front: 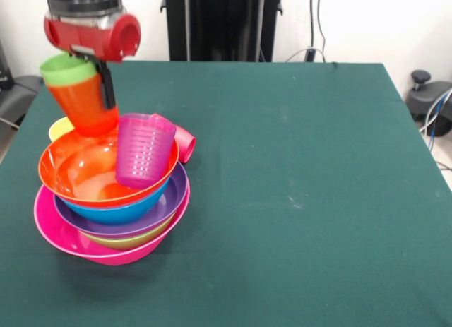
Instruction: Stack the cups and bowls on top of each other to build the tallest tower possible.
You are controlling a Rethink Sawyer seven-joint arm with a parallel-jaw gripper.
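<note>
Mid-stacking: tool clamped on orange cup with green cup nested inside, above orange bowl. Next: lower upright beside purple cup.

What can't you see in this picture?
- Front view: the yellow cup is mostly hidden behind the orange bowl.
- The red cup lies half behind the purple cup.
- The green cup sits inside the orange cup; only its rim shows.
- The arm is cut off by the top edge.
</note>
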